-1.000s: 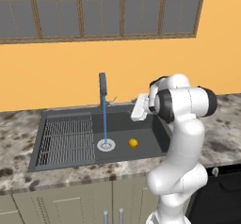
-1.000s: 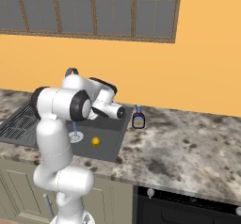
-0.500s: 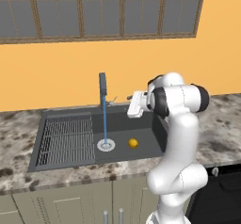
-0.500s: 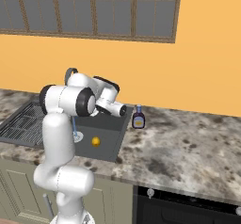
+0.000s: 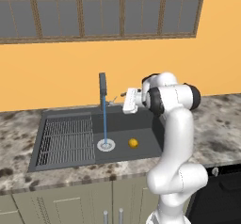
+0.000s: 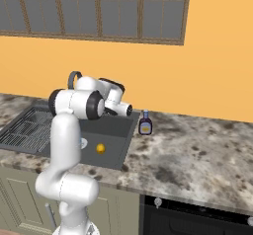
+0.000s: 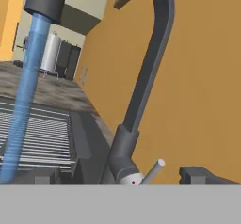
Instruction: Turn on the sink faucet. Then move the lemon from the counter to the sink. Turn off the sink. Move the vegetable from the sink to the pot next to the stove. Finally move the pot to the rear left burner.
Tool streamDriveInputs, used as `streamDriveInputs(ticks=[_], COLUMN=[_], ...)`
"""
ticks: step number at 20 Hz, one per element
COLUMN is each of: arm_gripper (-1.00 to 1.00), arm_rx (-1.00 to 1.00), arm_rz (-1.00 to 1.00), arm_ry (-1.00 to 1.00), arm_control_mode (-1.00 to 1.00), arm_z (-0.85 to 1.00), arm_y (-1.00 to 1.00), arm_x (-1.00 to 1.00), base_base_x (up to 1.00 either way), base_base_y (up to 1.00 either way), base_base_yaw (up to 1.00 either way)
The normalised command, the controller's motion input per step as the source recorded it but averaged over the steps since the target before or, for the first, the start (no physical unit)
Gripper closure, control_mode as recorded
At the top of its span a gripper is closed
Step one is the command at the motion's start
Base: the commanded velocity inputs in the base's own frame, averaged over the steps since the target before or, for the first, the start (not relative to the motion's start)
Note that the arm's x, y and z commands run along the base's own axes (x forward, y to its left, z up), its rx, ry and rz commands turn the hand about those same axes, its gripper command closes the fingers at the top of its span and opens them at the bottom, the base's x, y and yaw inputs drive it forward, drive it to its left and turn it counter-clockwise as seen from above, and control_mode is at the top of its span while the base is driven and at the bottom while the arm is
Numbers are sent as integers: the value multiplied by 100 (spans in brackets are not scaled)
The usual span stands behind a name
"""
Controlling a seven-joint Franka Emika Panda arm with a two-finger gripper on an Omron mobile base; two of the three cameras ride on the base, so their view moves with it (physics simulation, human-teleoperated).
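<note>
Water runs in a blue stream [image 5: 104,124] from the dark sink faucet [image 5: 102,84] onto the silver drain [image 5: 106,145]. The lemon [image 5: 133,143] lies on the floor of the sink [image 5: 146,124], right of the drain, and shows as a yellow ball, the lemon [image 6: 101,148], in the right base view. My gripper [image 5: 124,96] hovers just right of the faucet's base, above the basin. In the hand view my gripper [image 7: 121,178] is open, its fingertips [image 7: 202,175] wide apart. The faucet's base and its thin lever [image 7: 153,171] stand close ahead between them.
A ribbed rack [image 5: 66,138] covers the sink's left half. A small dark bottle [image 6: 145,123] stands on the speckled counter [image 6: 197,150] right of the basin. The black stove [image 6: 197,219] front with its knobs is at the lower right. The orange wall is close behind the faucet.
My hand has moved left over the basin, closer to the faucet's base. The water keeps running and the lemon has not moved.
</note>
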Motion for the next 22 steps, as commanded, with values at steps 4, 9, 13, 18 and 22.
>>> streamDriveInputs(ticks=[4,9,13,18,22], arm_gripper=[-100,-100,-100,-100,-100], arm_rx=[0,0,0,1,0], arm_rz=[8,7,8,7,5], arm_ry=[1,1,0,0,1], arm_control_mode=[-100,-100,-100,-100,-100], arm_z=[0,-5,-8,-11,-15], arm_y=[25,19,6,0,0], arm_x=[36,27,18,12,10], base_base_x=[0,0,0,0,0], base_base_y=[0,0,0,0,0], base_base_yaw=[0,0,0,0,0])
